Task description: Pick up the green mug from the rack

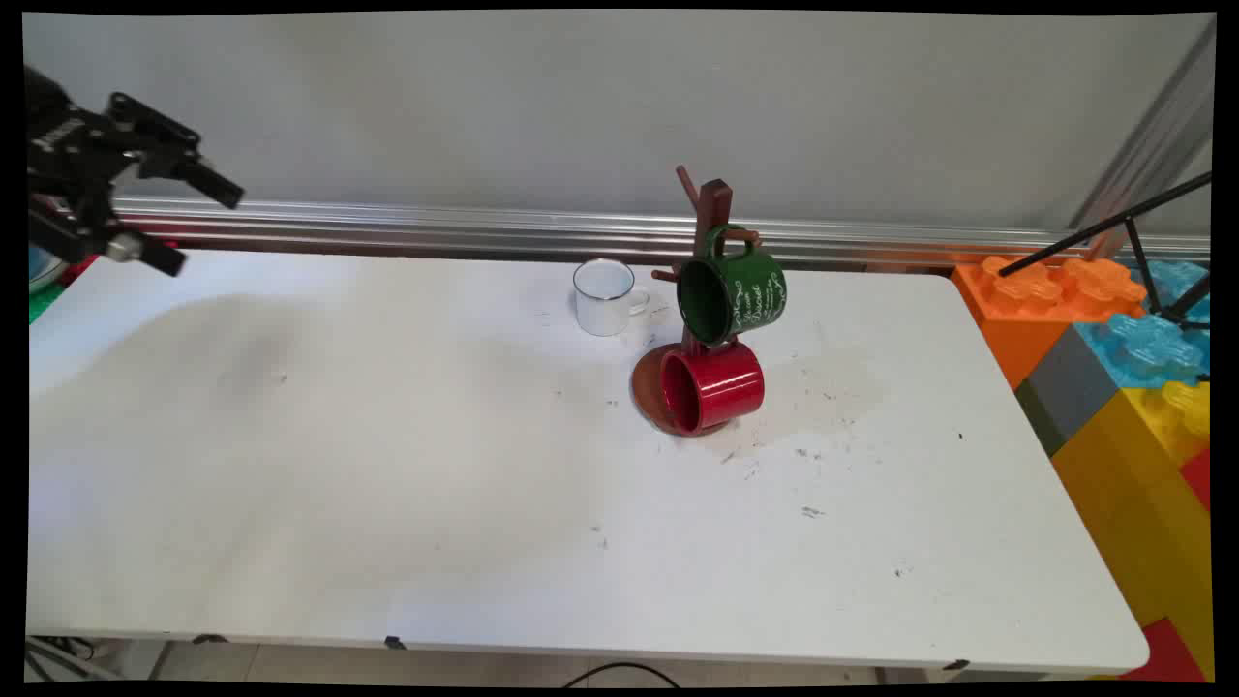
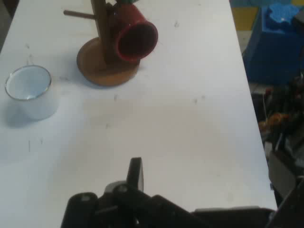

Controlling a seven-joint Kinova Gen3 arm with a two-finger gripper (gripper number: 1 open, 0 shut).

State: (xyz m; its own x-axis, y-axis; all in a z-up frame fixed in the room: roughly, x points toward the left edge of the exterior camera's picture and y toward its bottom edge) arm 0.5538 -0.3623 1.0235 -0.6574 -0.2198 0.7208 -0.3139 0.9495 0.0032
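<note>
Across the white table (image 1: 387, 465), matte, flat and scuffed with dark specks, everything stands gathered toward one o'clock of its middle. Largest there is the wooden mug tree (image 1: 713, 208): a dark brown post with pegs on a round base, built so mugs hang by their handles. The green mug (image 1: 733, 295), glossy with white lettering, hangs from an upper peg, mouth tilted toward the camera. Below it the red mug (image 1: 713, 387), smooth and shiny, hangs just over the base. At ten o'clock of the base a small white enamel cup (image 1: 605, 296) with a dark rim stands upright, apart from the tree. The gripper (image 1: 184, 221), black, angular metal, hovers at far nine o'clock, well apart from all; its fingers look spread wide and empty.
</note>
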